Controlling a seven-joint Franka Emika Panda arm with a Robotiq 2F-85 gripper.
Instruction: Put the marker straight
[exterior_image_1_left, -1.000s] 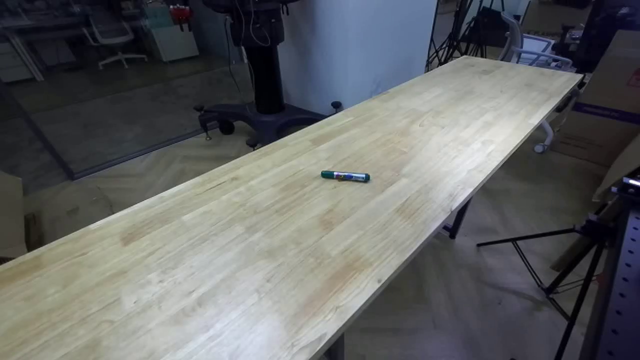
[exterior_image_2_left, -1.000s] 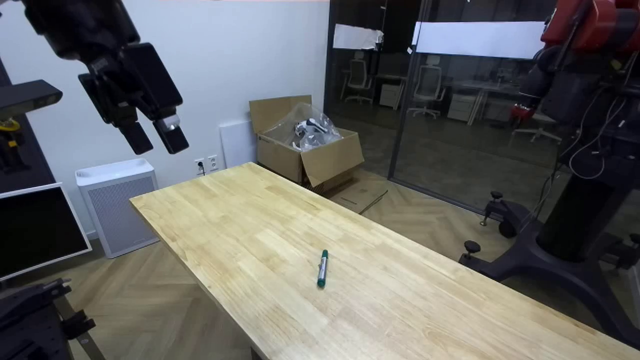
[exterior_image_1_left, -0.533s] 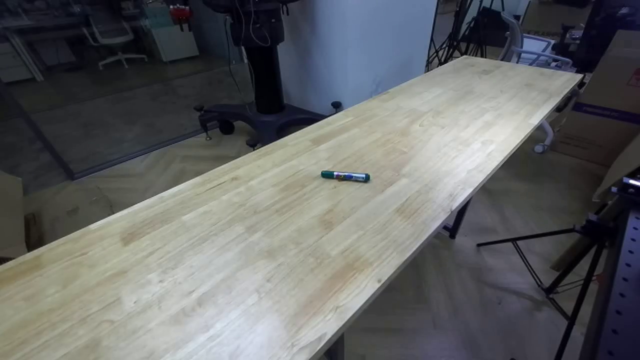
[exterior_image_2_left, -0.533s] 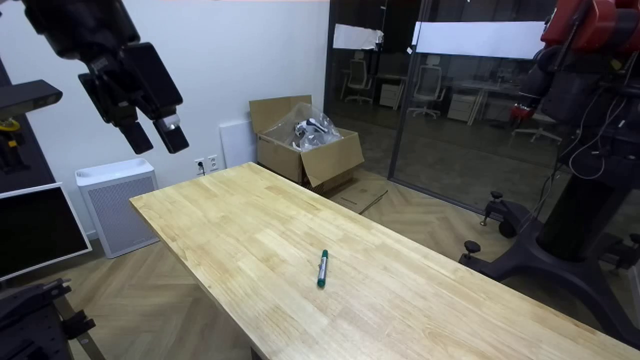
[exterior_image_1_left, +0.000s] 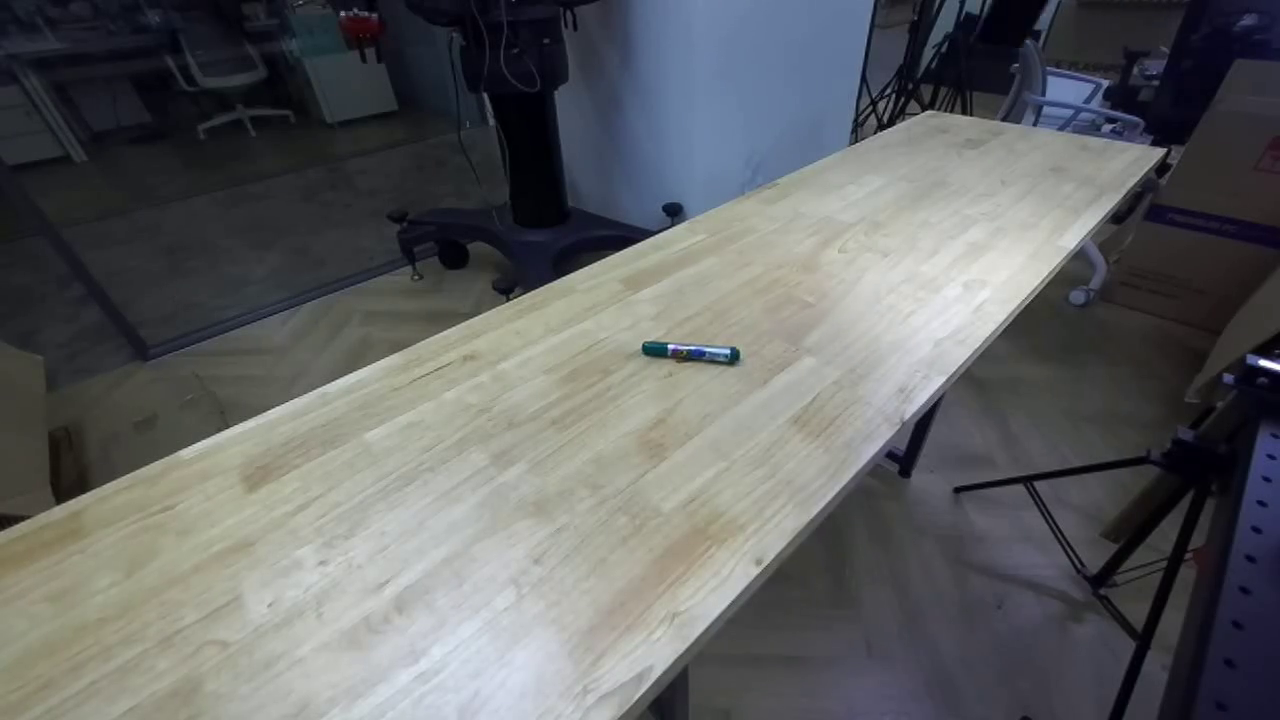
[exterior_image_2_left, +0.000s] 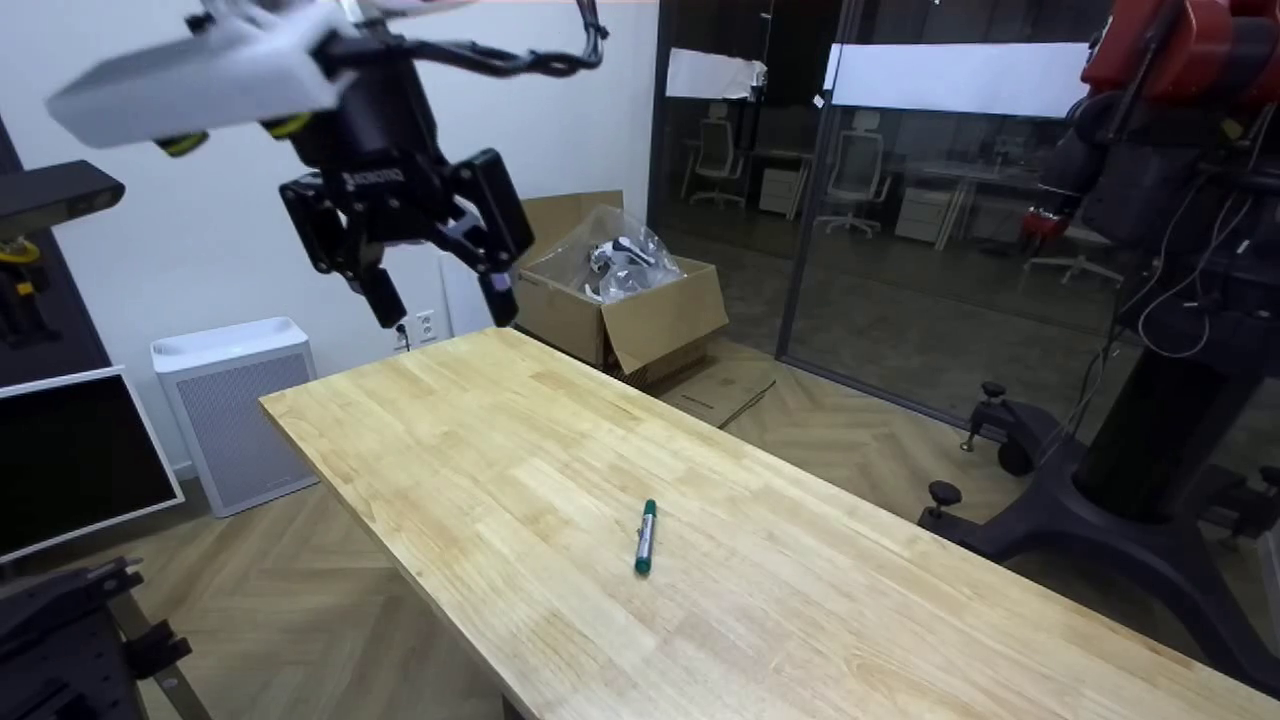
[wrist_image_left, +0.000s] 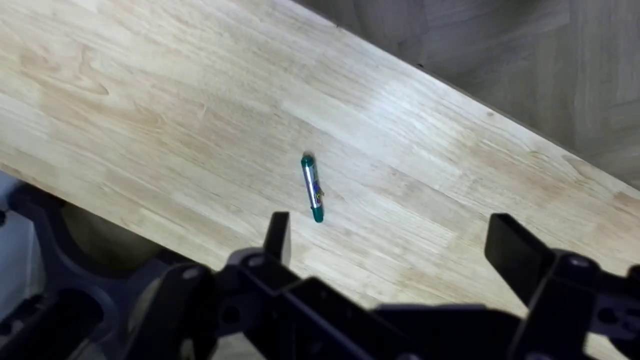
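The marker is dark green with a silver-white label. It lies on its side on the light wooden tabletop (exterior_image_1_left: 480, 470), apart from the gripper. It shows in both exterior views (exterior_image_1_left: 690, 352) (exterior_image_2_left: 645, 538) and in the wrist view (wrist_image_left: 312, 189), where it slants slightly and crosses the wood grain at an angle. My gripper (exterior_image_2_left: 442, 305) is open and empty, high above the far end of the table in an exterior view. In the wrist view my gripper's fingers (wrist_image_left: 392, 225) stand wide apart, and the marker lies ahead of the left finger's tip.
A cardboard box (exterior_image_2_left: 620, 310) with plastic-wrapped contents stands beyond the table's far end. A wheeled black stand (exterior_image_1_left: 530, 200) is beside the table's long edge. A tripod (exterior_image_1_left: 1110, 560) stands on the opposite side. A white air purifier (exterior_image_2_left: 240, 410) is by the wall.
My gripper has moved to the right in an exterior view and turned, so its fingers now appear wider apart. More of the arm shows there. The marker has not moved.
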